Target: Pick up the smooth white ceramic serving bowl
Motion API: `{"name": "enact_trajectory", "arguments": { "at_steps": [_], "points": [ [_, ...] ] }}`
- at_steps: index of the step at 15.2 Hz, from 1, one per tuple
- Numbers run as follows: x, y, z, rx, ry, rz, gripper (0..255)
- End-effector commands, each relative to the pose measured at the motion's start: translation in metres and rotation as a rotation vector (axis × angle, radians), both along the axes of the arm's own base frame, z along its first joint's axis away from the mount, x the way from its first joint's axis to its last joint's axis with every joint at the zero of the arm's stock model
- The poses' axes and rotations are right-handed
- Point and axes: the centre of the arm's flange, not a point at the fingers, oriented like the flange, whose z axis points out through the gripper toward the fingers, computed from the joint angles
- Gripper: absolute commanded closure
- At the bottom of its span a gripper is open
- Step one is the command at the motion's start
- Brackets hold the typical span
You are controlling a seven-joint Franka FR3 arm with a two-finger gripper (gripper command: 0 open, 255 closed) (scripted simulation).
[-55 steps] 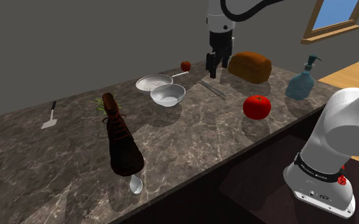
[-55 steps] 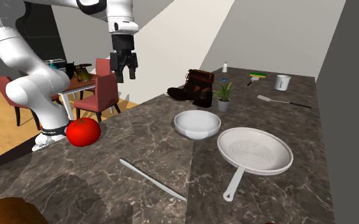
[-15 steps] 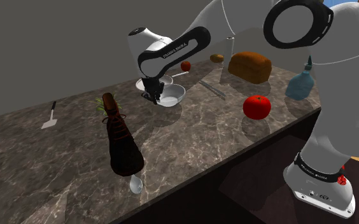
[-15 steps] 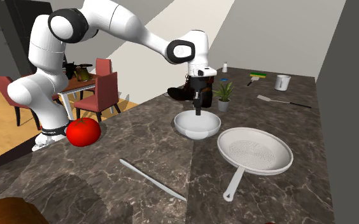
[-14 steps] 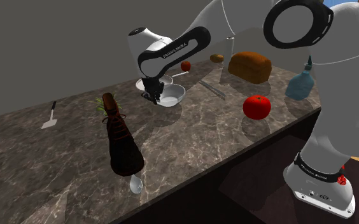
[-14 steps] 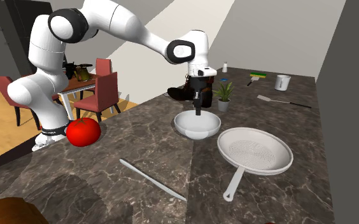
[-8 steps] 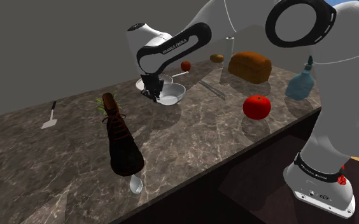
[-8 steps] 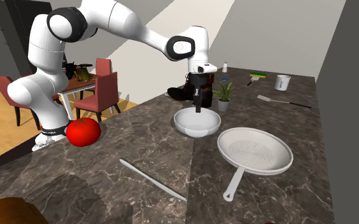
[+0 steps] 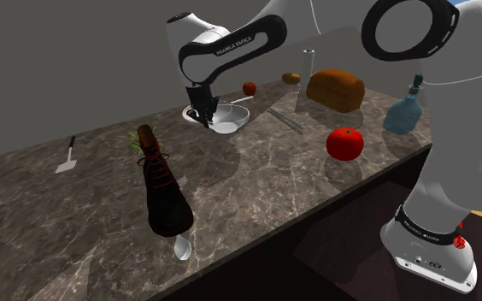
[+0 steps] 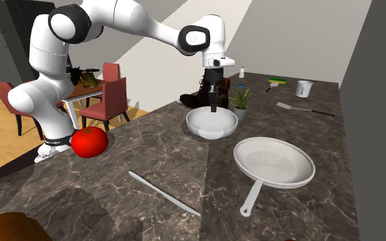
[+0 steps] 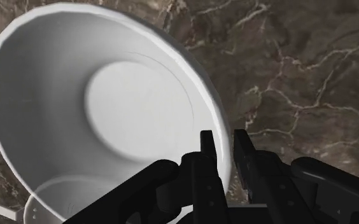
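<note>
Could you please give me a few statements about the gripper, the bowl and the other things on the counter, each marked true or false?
1. The gripper is shut on the rim of the white bowl. True.
2. The red tomato lies inside the bowl. False: it sits on the counter, apart from the bowl.
3. The white perforated pan lies on the counter. True.
4. The brown boot leans against the bowl. False: it is well apart from it.

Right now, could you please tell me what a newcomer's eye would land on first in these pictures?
The black gripper clasping the white bowl by its rim over the dark veined counter, beside the white colander. Next, the red tomato near the counter's edge and the brown boot toward the shoulder view's left.
</note>
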Motion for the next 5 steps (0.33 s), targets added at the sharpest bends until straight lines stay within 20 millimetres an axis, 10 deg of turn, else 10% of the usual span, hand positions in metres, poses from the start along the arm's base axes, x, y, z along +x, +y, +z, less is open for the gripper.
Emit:
{"name": "enact_trajectory", "arguments": {
  "at_steps": [1,5],
  "points": [
    [0.000,0.000,0.012,0.000,0.000,0.000,255],
    [0.000,0.000,0.023,0.000,0.000,0.000,255]
  ]
}}
